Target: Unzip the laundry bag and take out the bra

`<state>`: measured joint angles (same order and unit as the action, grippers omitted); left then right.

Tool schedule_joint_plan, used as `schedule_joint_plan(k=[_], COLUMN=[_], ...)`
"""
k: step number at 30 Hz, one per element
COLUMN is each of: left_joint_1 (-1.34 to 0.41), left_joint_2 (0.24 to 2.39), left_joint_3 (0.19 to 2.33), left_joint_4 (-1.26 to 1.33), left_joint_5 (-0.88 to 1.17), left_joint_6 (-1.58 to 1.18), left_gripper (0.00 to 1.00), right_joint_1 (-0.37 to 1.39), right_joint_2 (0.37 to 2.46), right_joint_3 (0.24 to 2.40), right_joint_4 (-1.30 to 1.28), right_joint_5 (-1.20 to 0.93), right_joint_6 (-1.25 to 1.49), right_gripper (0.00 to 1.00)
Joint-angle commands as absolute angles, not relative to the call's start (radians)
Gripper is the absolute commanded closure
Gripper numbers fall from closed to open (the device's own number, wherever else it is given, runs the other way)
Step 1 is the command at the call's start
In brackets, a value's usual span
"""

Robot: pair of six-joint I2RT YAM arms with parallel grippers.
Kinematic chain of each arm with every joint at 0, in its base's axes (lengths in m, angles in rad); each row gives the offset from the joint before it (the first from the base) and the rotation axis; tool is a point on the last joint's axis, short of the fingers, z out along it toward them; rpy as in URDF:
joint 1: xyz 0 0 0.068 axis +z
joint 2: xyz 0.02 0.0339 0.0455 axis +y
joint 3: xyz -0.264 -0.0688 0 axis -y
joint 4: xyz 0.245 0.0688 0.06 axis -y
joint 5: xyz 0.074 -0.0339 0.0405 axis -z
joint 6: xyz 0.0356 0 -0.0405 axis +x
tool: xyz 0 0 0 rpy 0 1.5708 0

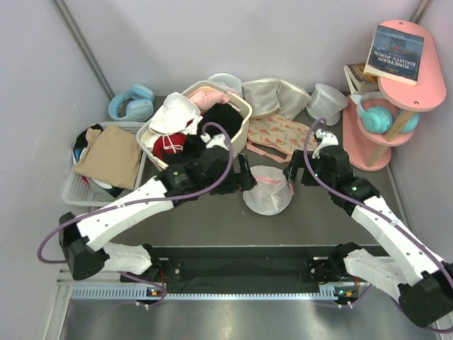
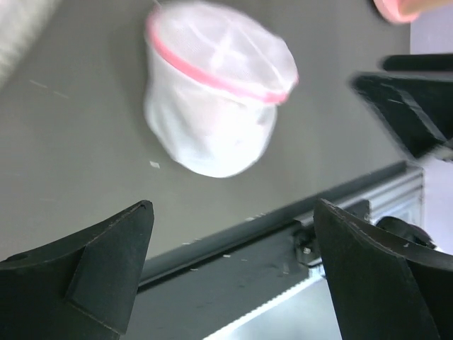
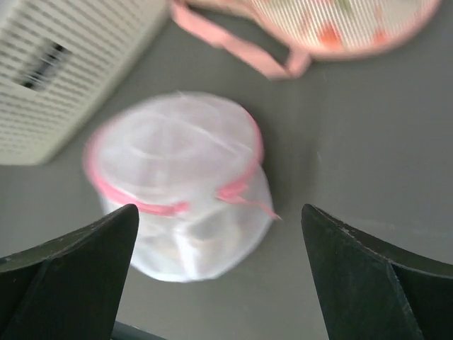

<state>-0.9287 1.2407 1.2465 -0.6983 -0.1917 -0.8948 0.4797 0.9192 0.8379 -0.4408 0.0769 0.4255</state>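
I have the laundry bag (image 1: 267, 190) on the dark grey table (image 1: 212, 227), near the middle and clear of both tools. It is a round pouch of translucent white mesh with a pink band around its rim. It is slumped, so the lower half bulges out softly. In the right wrist view a thin pink tail (image 3: 248, 200) sticks out of the band at 4 o'clock. I cannot tell whether the zip is undone. The mesh is too blurred to show me the bra inside.

The left gripper (image 1: 242, 177) sits at 10 o'clock of the bag with its fingers spread wide and nothing between them. The right gripper (image 1: 296, 170) sits at 2 o'clock, also spread wide and holding nothing.

At 11 o'clock of the bag is the cream laundry basket (image 1: 243, 120), slatted on its sides and heaped with white, red, black and pink garments. A white ribbed crate (image 1: 71, 191) at 9 o'clock holds a folded tan cloth (image 1: 110, 156). At 12 o'clock lies a flat pink cloth (image 1: 283, 134) with a small print, and behind it are plain white domed pouches (image 1: 272, 95). The pink shelf (image 1: 417, 99) at 2 o'clock carries a book (image 1: 395, 51) and teal headphones (image 1: 375, 113).
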Motion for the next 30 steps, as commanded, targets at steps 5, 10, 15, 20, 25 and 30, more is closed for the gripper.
schedule_joint_plan(k=[5, 10, 15, 20, 25, 30], left_joint_1=[-0.973, -0.973, -0.971, -0.971, -0.971, -0.973], left_joint_2=[1.42, 1.463, 1.48, 1.514, 1.557, 1.597], left_joint_3=[1.192, 1.195, 1.18, 1.193, 1.219, 1.241], left_joint_4=[-0.429, -0.396, -0.385, -0.376, -0.387, -0.4], left_joint_5=[-0.104, -0.112, -0.161, -0.173, -0.173, -0.215], left_joint_6=[-1.107, -1.173, -1.198, -1.201, -1.192, -1.183], left_gripper=[0.01, 0.01, 0.01, 0.01, 0.01, 0.01], right_joint_1=[0.348, 0.348, 0.35, 0.362, 0.396, 0.457], right_joint_2=[0.95, 0.905, 0.914, 0.919, 0.954, 1.003], right_joint_3=[0.638, 0.493, 0.414, 0.368, 0.365, 0.376], right_joint_4=[-0.385, -0.305, -0.218, -0.127, -0.037, 0.029], right_joint_5=[-0.101, -0.208, -0.326, -0.422, -0.459, -0.491], right_joint_6=[0.431, 0.479, 0.483, 0.486, 0.497, 0.495], right_gripper=[0.04, 0.05, 0.06, 0.07, 0.08, 0.08])
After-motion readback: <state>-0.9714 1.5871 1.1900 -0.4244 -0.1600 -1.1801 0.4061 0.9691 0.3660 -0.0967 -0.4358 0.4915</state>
